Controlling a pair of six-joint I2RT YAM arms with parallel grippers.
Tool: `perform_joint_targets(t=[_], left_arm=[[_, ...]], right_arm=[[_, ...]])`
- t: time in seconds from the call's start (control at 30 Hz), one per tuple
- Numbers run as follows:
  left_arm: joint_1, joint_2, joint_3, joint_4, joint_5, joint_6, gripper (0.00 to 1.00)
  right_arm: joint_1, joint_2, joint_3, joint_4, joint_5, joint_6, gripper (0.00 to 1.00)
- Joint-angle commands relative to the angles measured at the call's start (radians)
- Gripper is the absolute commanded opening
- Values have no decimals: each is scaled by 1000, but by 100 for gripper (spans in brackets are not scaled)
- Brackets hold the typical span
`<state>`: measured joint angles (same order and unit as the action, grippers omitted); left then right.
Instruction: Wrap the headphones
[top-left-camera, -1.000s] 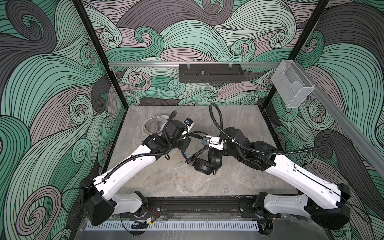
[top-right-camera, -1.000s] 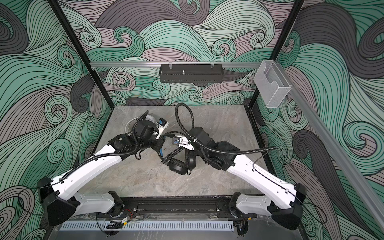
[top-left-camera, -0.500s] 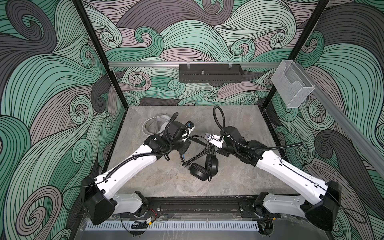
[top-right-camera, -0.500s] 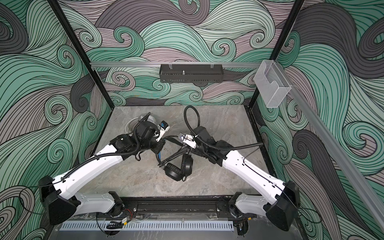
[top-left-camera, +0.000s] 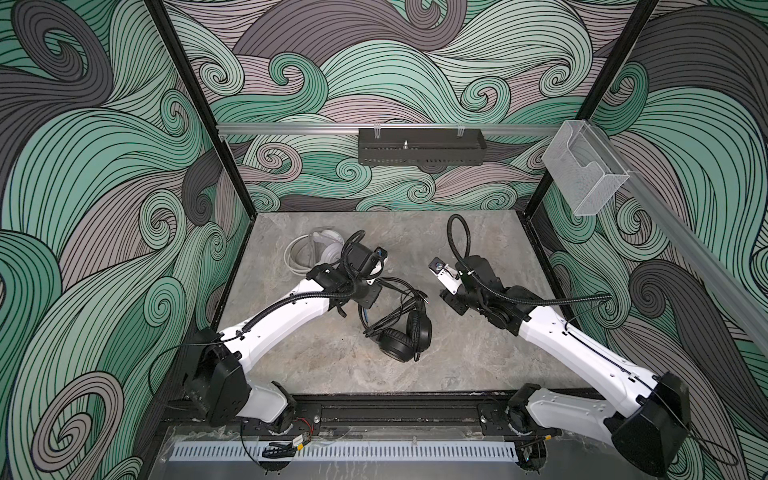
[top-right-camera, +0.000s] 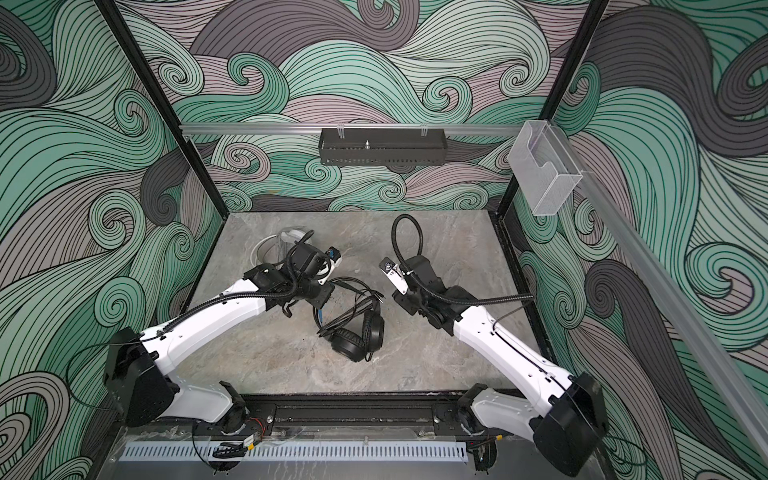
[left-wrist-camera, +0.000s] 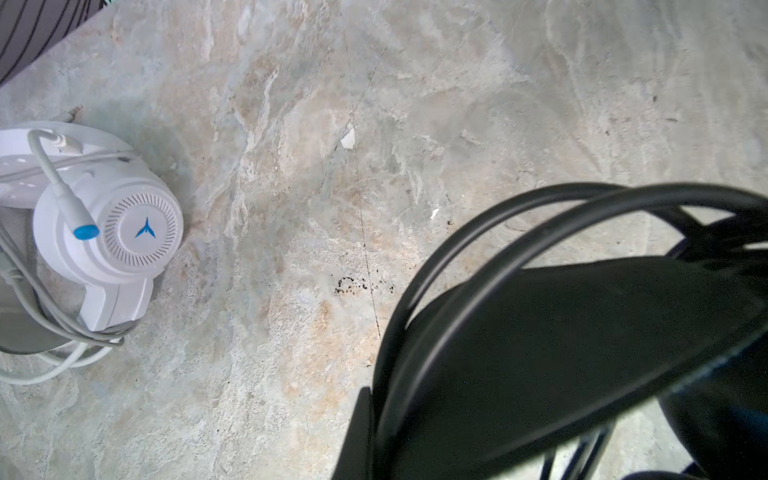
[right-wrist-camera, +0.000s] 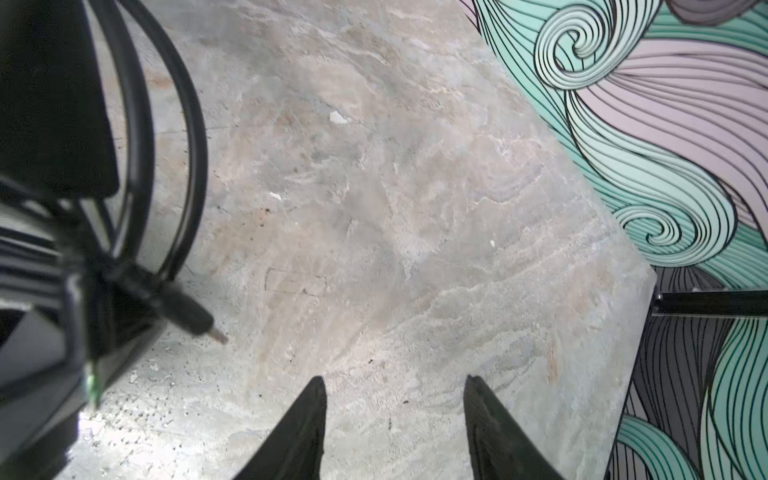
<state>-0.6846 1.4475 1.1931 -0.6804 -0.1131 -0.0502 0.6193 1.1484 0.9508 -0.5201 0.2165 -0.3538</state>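
Grey counter (top-left-camera: 291, 365). The black headphones (top-left-camera: 401, 343) lie centre frame with the cord bunched across them. The white headphones (top-left-camera: 322, 249) sit upper left of centre. On the black headband, the left claw (top-left-camera: 368, 297) is clamped tight. Beside it, the right claw (right-wrist-camera: 395, 380) is parted and empty.

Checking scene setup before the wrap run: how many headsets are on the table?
2. White headset: far-left of the table, partly hidden behind the left arm. Black headset: mid-table, between the arms. The arms could hide more.
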Motion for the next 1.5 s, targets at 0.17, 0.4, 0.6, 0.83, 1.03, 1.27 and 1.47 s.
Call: perform_joint_targets(t=[0.17, 0.4, 0.6, 0.83, 1.03, 1.27, 1.47], left_arm=[[57, 227, 200, -50, 0, -191, 0], [118, 569, 531, -67, 52, -352, 0], [153, 787, 745, -68, 20, -421, 0], [188, 865, 794, -48, 44, -450, 9], [181, 819, 781, -43, 60, -401, 53], [140, 602, 606, -28, 49, -286, 94], [30, 272, 249, 74, -19, -216, 96]], right_arm=[[-116, -78, -42, -30, -42, 234, 70], [-124, -119, -30, -37, -18, 274, 95], [-124, -170, -59, -40, -19, 285, 99], [-127, -206, -81, -32, -12, 293, 99], [-134, -274, -127, 67, 23, 334, 99], [-163, -348, -244, 256, 175, 415, 100], [-210, -297, -400, 467, 360, 491, 100]])
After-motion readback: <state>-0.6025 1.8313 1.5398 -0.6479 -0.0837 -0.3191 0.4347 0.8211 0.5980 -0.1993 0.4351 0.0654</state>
